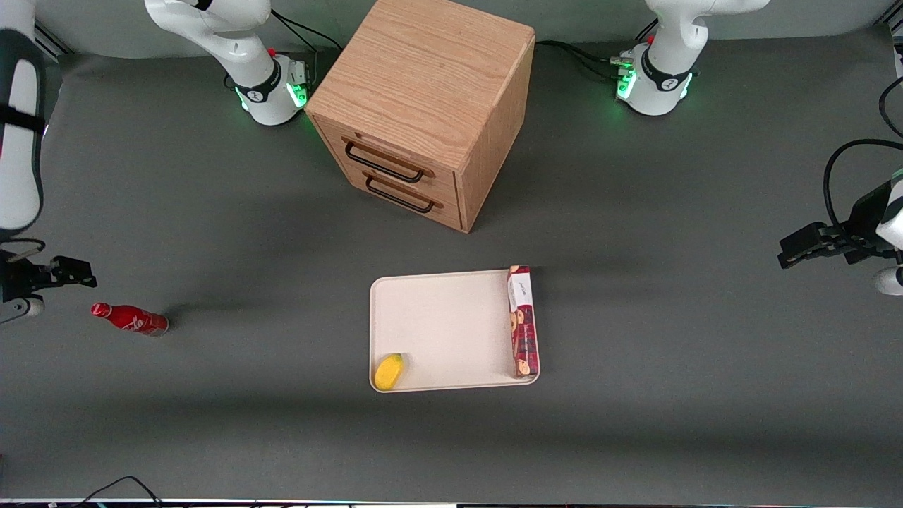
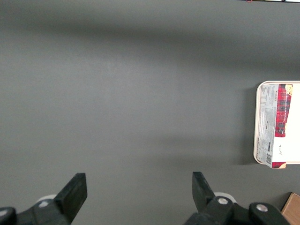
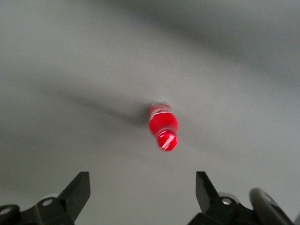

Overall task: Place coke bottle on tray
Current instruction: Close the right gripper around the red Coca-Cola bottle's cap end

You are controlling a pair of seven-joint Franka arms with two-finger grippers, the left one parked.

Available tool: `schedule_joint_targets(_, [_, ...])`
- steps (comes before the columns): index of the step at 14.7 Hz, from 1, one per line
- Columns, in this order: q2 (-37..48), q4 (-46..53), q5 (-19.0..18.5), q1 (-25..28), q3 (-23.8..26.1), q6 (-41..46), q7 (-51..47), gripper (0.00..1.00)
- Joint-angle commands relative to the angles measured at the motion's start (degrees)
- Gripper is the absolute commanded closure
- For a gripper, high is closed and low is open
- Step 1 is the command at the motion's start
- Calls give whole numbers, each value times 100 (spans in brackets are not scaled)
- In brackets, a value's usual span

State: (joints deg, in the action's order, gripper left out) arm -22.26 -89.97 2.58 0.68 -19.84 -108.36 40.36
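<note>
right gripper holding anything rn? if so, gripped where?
Nothing held. The gripper hangs above the upright coke bottle, jaws open and apart from it.

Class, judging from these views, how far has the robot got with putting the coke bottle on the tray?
Nothing is done yet: the bottle stands on the table toward the working arm's end, well apart from the tray. In hand: the gripper hovers open above it, not touching. Left: grasp, carry and set it on the tray.

Glossy, smooth red coke bottle [image 1: 130, 319] on matt dark grey surface [image 1: 635, 423]. Smooth matt cream tray [image 1: 437, 324]. Grained wooden cabinet [image 1: 423, 92], 2 dark metal handles [image 1: 384, 162]. Glossy printed box [image 1: 523, 321]. Matt black end effector [image 3: 140, 197] above the bottle, fingers spread.
</note>
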Motion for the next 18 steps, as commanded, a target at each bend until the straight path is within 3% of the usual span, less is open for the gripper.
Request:
schedule_joint_targets(1, [-217, -360, 235, 3, -125, -656, 288, 0])
schedule_joint_targets(6, [-217, -1101, 243, 3, -169, -1679, 332, 2])
schedule_joint_targets(8, [-243, -1102, 243, 3, -169, -1697, 332, 23])
schedule_joint_targets(10, [-252, -1119, 243, 3, -169, -1697, 341, 58])
schedule_joint_targets(12, [-243, -1137, 243, 11, -161, -1689, 376, 84])
schedule_joint_targets(14, [-243, -1137, 243, 20, -160, -1688, 376, 97])
schedule_joint_targets(18, [-156, -1128, 243, 81, -160, -1618, 306, 100])
